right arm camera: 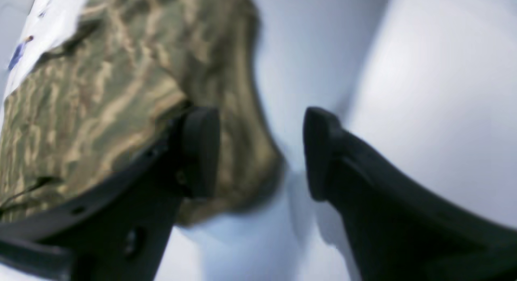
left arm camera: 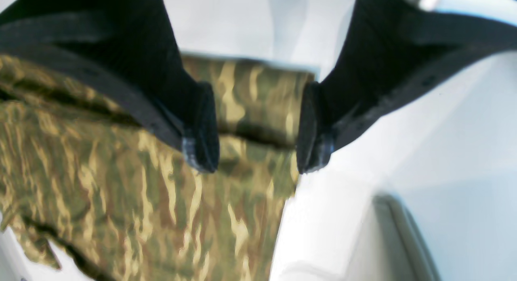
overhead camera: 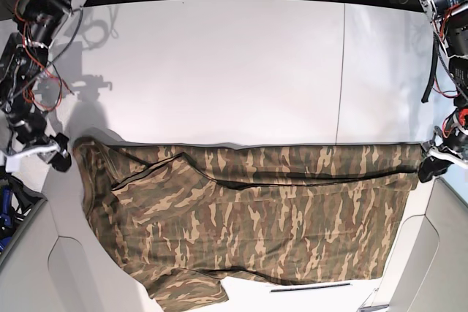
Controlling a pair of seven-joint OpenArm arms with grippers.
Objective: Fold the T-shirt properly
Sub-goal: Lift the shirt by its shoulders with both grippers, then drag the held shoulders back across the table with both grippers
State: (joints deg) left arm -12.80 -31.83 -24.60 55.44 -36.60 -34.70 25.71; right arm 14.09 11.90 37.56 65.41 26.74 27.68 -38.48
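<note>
The camouflage T-shirt (overhead camera: 256,217) lies spread left to right along the front of the white table (overhead camera: 219,71), with a fold line across its upper part. It also shows in the left wrist view (left arm camera: 121,200) and the right wrist view (right arm camera: 101,91). My left gripper (left arm camera: 256,156) is open just above the shirt's right end, with cloth showing between the fingers; in the base view it (overhead camera: 428,168) is at the shirt's right edge. My right gripper (right arm camera: 260,152) is open over the shirt's rounded left edge; in the base view it (overhead camera: 61,156) is at the upper left corner.
A seam (overhead camera: 341,71) runs front to back through the table's right part. Grey rounded panels sit at the front left (overhead camera: 51,268) and front right (overhead camera: 439,253). Arm bases and cables stand at the back left (overhead camera: 36,27) and back right (overhead camera: 446,5).
</note>
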